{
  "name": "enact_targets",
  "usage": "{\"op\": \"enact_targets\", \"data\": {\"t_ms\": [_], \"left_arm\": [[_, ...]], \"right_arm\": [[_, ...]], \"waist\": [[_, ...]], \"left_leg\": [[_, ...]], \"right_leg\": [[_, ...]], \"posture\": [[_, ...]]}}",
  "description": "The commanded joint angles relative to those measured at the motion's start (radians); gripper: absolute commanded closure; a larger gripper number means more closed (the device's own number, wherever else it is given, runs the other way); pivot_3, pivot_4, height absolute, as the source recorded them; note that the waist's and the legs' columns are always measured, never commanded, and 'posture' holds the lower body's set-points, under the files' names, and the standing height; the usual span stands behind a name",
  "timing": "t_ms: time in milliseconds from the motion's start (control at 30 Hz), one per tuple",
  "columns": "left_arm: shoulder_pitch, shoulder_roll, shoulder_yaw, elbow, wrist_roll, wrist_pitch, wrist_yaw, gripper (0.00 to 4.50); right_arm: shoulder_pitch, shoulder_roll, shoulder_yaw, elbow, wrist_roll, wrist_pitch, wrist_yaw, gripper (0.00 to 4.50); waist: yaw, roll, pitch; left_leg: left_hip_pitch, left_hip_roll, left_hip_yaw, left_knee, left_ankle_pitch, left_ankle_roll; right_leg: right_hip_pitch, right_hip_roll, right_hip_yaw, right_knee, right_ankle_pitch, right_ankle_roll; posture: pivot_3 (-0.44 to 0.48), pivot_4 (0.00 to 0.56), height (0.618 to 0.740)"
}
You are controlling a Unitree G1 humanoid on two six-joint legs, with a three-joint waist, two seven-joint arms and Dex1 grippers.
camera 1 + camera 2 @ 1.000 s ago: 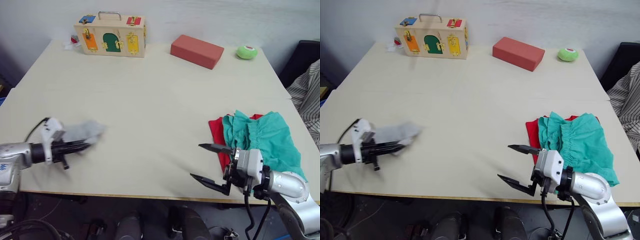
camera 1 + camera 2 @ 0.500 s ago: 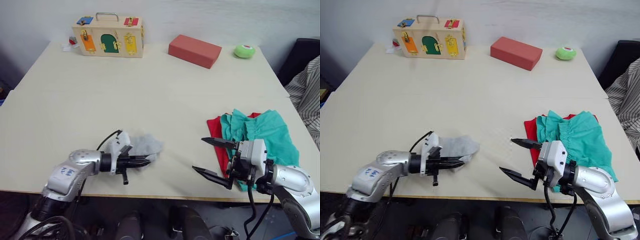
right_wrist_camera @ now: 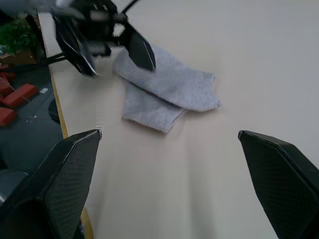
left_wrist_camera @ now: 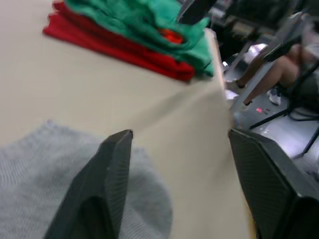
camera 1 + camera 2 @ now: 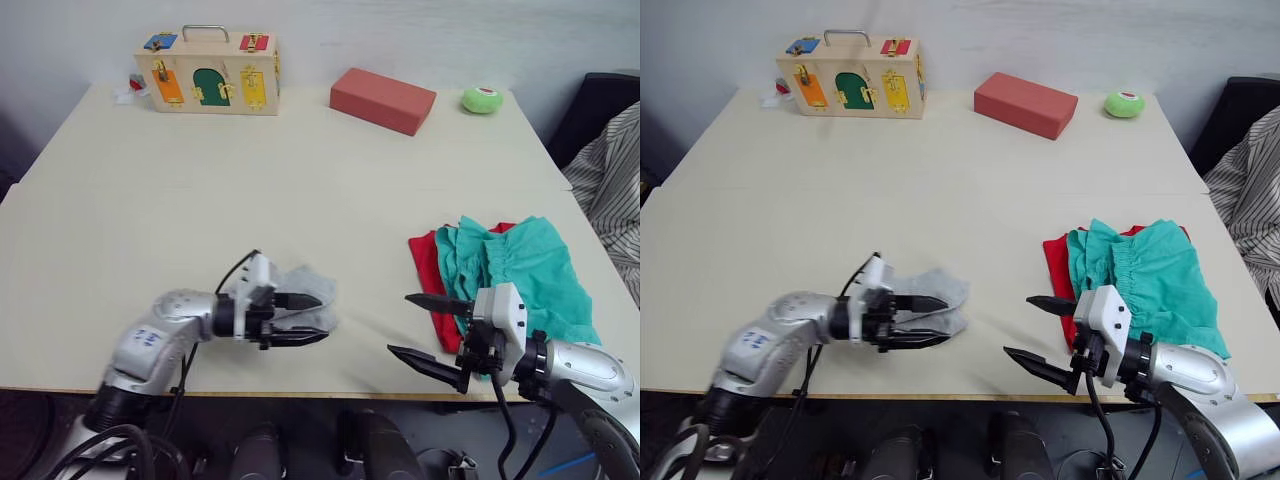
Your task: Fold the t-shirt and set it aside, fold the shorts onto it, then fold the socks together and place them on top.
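Your socks [image 5: 932, 297] lie flat near the worktop's [image 5: 300, 180] front edge, one partly over the other, with your left gripper [image 5: 305, 319] spread wide above them and pinching nothing. The shorts [image 5: 520, 275] sit on the t-shirt [image 5: 428, 272] by the front right corner. Your right gripper [image 5: 428, 328] hangs between the socks and that pile, its fingers also spread apart.

Even, soft overhead light, faint shadows, no glare; head views sharp, wrist views blurred w/ motion smear.
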Motion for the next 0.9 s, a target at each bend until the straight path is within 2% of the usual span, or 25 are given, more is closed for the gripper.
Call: {"op": "enact_targets", "data": {"t_ms": [33, 167, 333, 500, 633, 800, 900], "left_arm": [[-0.003, 0.105, 0.135, 0.039, -0.082, 0.053, -0.062, 0.99], [-0.065, 0.183, 0.183, 0.303, 0.065, -0.122, -0.068, 0.99], [-0.138, 0.203, 0.117, 0.612, 0.273, -0.424, -0.106, 0.99], [-0.191, 0.191, 0.047, 0.732, 0.341, -0.479, -0.181, 0.99], [-0.237, 0.164, 0.016, 0.798, 0.389, -0.489, -0.166, 0.99], [-0.278, 0.123, 0.010, 0.829, 0.398, -0.442, -0.154, 0.99], [-0.296, 0.108, -0.006, 0.835, 0.411, -0.434, -0.166, 1.59]], "right_arm": [[-0.042, -0.007, 0.064, -0.041, 0.002, 0.041, -0.005, 0.00], [-0.143, 0.047, 0.229, 0.037, -0.120, 0.035, -0.036, 0.00], [-0.251, 0.135, 0.379, 0.154, -0.258, 0.017, -0.077, 0.00], [-0.298, 0.192, 0.464, 0.234, -0.375, -0.062, -0.079, 0.00], [-0.317, 0.189, 0.529, 0.270, -0.469, -0.156, -0.039, 0.00], [-0.332, 0.216, 0.532, 0.301, -0.510, -0.204, -0.034, 0.00], [-0.340, 0.228, 0.538, 0.321, -0.531, -0.224, -0.025, 0.00]], "waist": [[0.003, 0.000, 0.000], [0.006, 0.000, 0.000], [0.007, 0.000, 0.000], [0.006, 0.000, 0.000], [0.005, -0.001, 0.000], [0.003, -0.001, -0.001], [0.002, -0.001, -0.001]], "left_leg": [[0.000, 0.000, 0.000, 0.000, 0.000, 0.000], [-0.001, -0.001, -0.001, 0.000, -0.002, 0.004], [-0.002, -0.001, 0.000, 0.000, -0.002, 0.003], [-0.004, -0.001, 0.006, 0.001, -0.002, 0.003], [-0.005, -0.002, 0.008, 0.003, -0.002, 0.004], [-0.004, -0.001, 0.009, 0.003, -0.002, 0.003], [-0.004, -0.001, 0.010, 0.003, -0.002, 0.003]], "right_leg": [[0.000, 0.000, 0.000, 0.000, 0.000, 0.000], [0.000, 0.001, 0.000, -0.001, 0.000, 0.000], [-0.001, 0.000, -0.001, -0.002, 0.000, 0.000], [-0.004, -0.001, 0.000, -0.002, 0.000, 0.000], [-0.007, -0.001, 0.002, -0.001, 0.001, 0.002], [-0.007, -0.001, 0.004, 0.001, 0.001, 0.002], [-0.008, 0.000, 0.004, 0.002, 0.001, 0.002]], "posture": [[0.000, 0.150, 0.740], [0.000, 0.150, 0.740], [0.000, 0.150, 0.740], [0.000, 0.150, 0.740], [0.000, 0.150, 0.740], [0.000, 0.150, 0.740], [0.000, 0.150, 0.740]]}}
